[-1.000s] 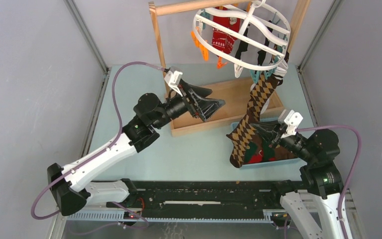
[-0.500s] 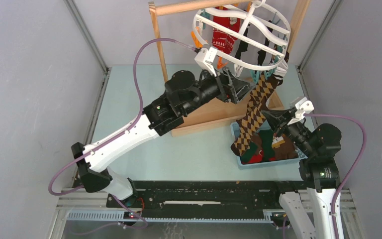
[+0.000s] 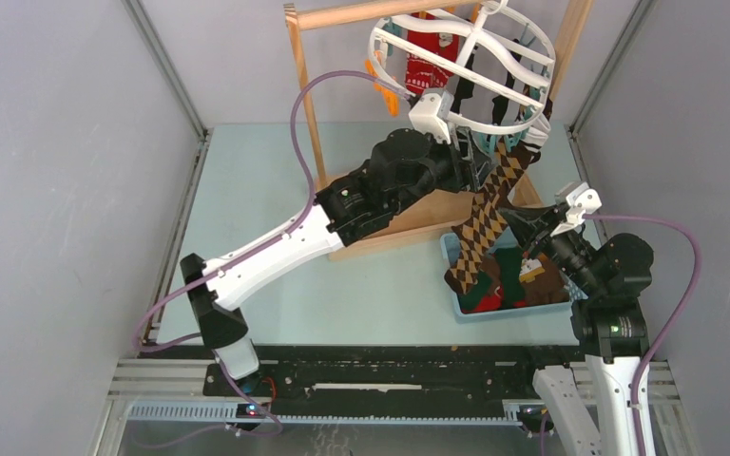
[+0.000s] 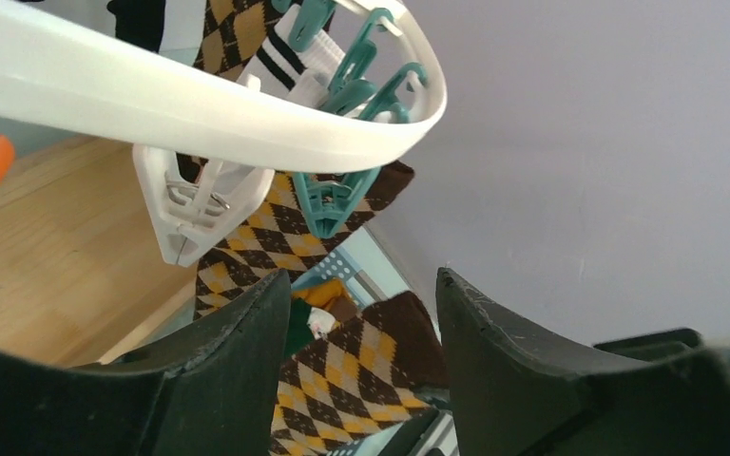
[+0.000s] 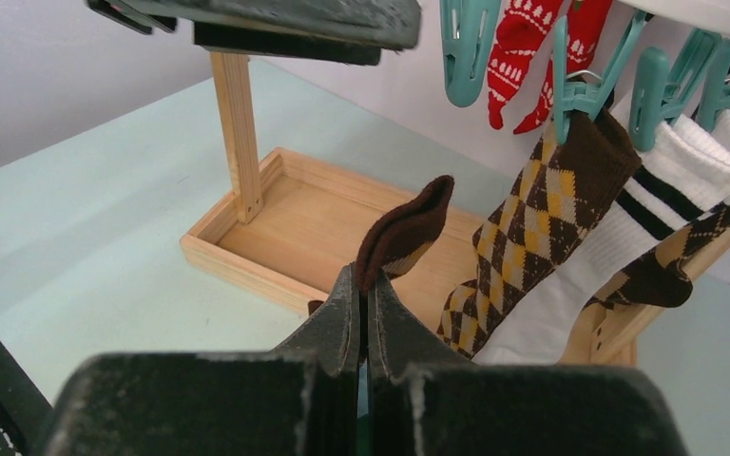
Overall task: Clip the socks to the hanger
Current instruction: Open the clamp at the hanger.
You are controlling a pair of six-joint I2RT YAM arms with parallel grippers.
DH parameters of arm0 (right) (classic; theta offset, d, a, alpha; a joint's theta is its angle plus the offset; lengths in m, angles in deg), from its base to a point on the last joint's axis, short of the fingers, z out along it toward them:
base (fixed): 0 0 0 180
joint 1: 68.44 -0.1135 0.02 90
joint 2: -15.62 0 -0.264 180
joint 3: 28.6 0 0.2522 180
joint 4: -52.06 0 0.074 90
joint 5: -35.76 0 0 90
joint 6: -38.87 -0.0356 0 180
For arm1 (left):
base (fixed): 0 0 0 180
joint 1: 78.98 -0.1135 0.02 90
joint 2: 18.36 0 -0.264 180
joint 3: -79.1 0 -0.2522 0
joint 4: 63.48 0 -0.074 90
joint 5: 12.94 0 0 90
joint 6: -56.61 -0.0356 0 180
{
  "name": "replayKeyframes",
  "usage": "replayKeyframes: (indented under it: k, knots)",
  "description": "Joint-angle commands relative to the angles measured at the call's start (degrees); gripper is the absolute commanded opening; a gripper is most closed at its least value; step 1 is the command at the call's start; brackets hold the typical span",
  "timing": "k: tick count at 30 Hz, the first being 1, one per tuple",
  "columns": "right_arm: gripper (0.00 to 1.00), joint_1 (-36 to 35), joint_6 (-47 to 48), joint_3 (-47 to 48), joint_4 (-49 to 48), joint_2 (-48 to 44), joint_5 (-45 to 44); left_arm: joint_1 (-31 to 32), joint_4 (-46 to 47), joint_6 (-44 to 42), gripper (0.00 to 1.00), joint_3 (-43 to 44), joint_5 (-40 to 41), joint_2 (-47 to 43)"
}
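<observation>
Top external: left arm reaches far forward under the hanger; right arm is raised over the blue bin at the right of the table.
Hanger: white oval frame, hung on the wooden rack, clips dangling from its rim.
Left gripper: released, fingers apart with nothing between them; tips sit just below the hanger rim.
Ahead of left gripper: white clip and teal clip hang side by side off the rim, above the gap between the fingers and not touched by them.
Teal clip, note: a brown cuff shows right behind it; cannot tell from the left wrist view whether the clip bites that cuff.
Right gripper: clenched on the held sock, whose brown cuff sticks up out of the closed tips with a little argyle below.
Held sock, position: below the hanger's clips, not in any clip.
Clipped argyle sock: brown cuff pinched in a teal clip, body hanging down over the rack base.
Striped white sock: clipped next to it, to the right in the right wrist view.
Red socks: hang from the hanger's far side, white pattern visible.
Blue bin contents: loose socks, dark green and red among them.
</observation>
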State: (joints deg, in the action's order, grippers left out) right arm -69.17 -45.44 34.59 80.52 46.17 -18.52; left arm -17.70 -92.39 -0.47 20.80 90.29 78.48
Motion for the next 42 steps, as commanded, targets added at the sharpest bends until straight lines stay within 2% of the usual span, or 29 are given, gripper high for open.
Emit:
replayKeyframes:
  k: [1,11,22,31,42]
  knots:
    - [0.0,0.4,-1.0,0.0,-1.7,0.1,0.6,0.3,0.2,-1.7,0.63,5.2,4.1,1.7]
    - [0.0,0.4,-1.1,0.0,-1.3,-0.1,0.9,0.3,4.1,-4.3,0.63,6.4,9.6,4.1]
    - [0.0,0.3,-1.4,-0.6,-2.0,-0.5,1.1,0.2,4.8,-5.2,0.6,10.5,9.5,7.4]
    - [0.0,1.5,-1.6,-0.8,-2.5,-0.5,1.5,-0.2,4.5,-5.4,0.52,13.8,10.0,9.6]
    - [0.0,2.1,-1.7,-0.7,-2.7,-0.5,1.9,-0.4,4.0,-5.5,0.51,15.1,10.0,11.0]
